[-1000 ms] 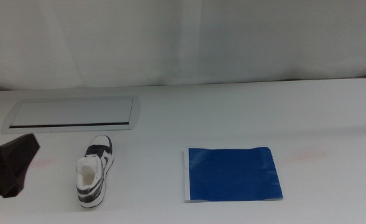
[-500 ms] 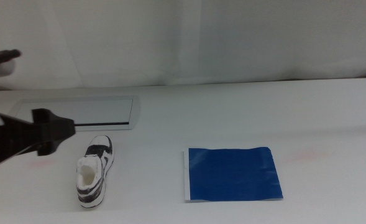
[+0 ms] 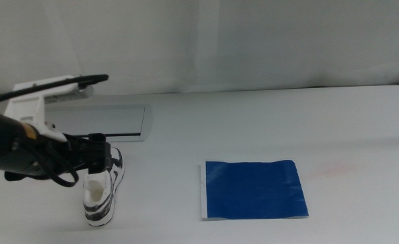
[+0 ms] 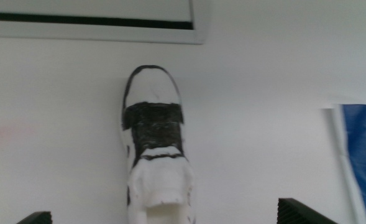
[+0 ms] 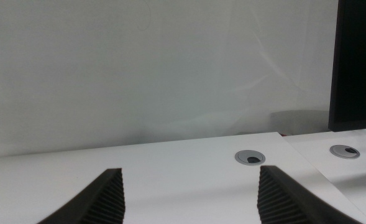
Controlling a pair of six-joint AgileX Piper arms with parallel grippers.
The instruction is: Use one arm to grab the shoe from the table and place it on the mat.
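Observation:
The shoe (image 3: 101,198), a small white sneaker with black panels, lies on the white table (image 3: 253,122) at the left, its toe pointing toward the far side. My left gripper (image 3: 95,161) hangs just over the shoe's toe half. In the left wrist view the shoe (image 4: 155,143) lies centred between the two jaws of the left gripper (image 4: 167,214), which stand wide apart and open, with nothing held. The bright blue mat (image 3: 255,190) lies flat to the shoe's right, and its edge (image 4: 364,155) also shows in the left wrist view. My right gripper (image 5: 201,199) waits open, outside the middle view.
A grey-framed recessed panel (image 3: 121,122) sits behind the shoe, partly covered by the left arm (image 3: 16,142). Two round cable grommets (image 5: 251,157) are set in the table near the right gripper. A pale wall backs the table.
The left arm has swung in from the lower left and now hangs over the shoe. The shoe and the mat have not moved.

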